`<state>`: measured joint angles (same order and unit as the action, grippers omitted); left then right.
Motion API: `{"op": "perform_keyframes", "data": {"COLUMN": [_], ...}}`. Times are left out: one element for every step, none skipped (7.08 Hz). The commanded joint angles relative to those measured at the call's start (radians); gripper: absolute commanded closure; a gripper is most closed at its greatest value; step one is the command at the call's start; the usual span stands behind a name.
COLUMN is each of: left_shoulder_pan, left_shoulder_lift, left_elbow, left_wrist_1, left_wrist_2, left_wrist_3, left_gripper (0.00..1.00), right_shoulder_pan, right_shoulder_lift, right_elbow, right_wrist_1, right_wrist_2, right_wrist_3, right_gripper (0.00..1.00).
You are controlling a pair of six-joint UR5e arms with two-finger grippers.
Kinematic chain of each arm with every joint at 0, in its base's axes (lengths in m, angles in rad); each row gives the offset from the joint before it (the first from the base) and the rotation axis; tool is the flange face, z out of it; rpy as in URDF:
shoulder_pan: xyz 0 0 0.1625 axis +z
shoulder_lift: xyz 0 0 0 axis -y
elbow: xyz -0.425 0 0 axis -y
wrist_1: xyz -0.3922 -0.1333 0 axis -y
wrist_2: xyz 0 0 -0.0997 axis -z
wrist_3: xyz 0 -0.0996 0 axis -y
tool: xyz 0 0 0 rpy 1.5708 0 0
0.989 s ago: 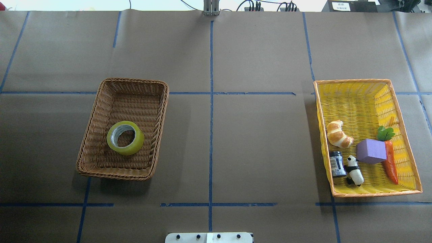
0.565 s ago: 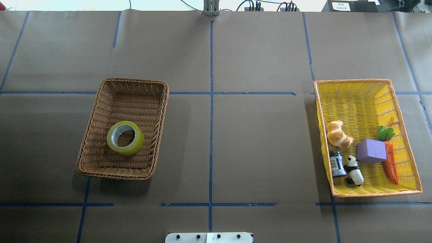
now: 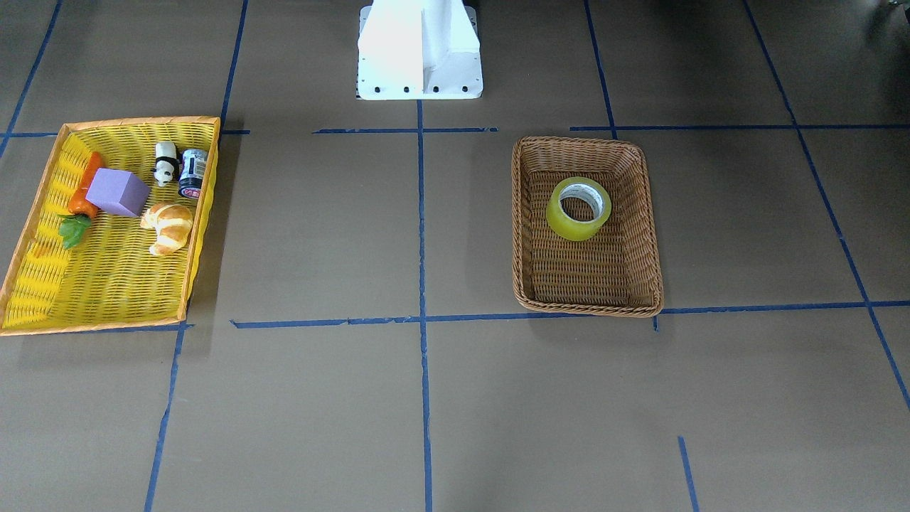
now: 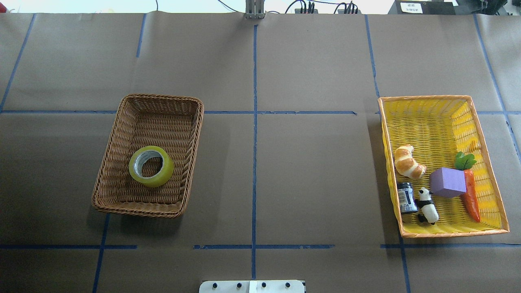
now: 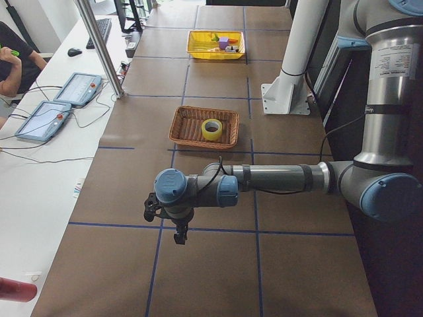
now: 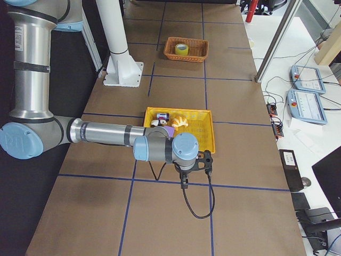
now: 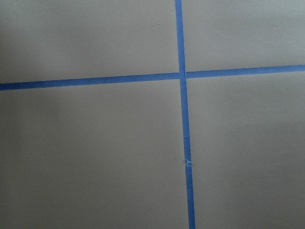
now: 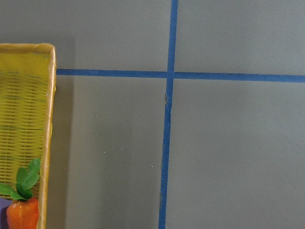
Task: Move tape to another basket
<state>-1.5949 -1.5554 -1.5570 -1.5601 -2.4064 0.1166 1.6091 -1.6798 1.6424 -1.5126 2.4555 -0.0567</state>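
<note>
The yellow-green tape [image 4: 151,166] lies flat inside the brown wicker basket [image 4: 156,124] on the table's left half; it also shows in the front view [image 3: 579,208] and the left side view [image 5: 211,129]. Neither gripper shows in the overhead or front views. My left gripper [image 5: 180,236] hangs over bare table far from the brown basket [image 5: 188,129], toward the table's left end. My right gripper [image 6: 184,184] hangs over bare table just beyond the yellow basket [image 6: 201,137], toward the right end. I cannot tell whether either is open or shut.
The yellow, orange-rimmed basket [image 4: 427,118] on the right holds a croissant [image 4: 408,162], a purple block [image 4: 447,182], a carrot [image 4: 471,197], a panda figure [image 4: 427,205] and a small can [image 4: 406,197]. Its corner shows in the right wrist view [image 8: 24,119]. The white robot base [image 3: 419,50] stands mid-table.
</note>
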Motion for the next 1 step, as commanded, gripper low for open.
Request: {"op": "perform_keyframes", "data": {"left_shoulder_pan": [-0.003], "left_shoulder_lift": [0.0], "left_elbow": [0.0], "left_wrist_1": [0.0], "left_wrist_2": [0.0], "left_wrist_3": [0.0], "left_gripper": [0.0], "right_shoulder_pan": [0.0], "right_shoulder_lift": [0.0], "right_elbow": [-0.001], "right_wrist_1": [0.0], "right_wrist_2": [-0.001], "right_wrist_3": [0.0], "right_gripper": [0.0]}}
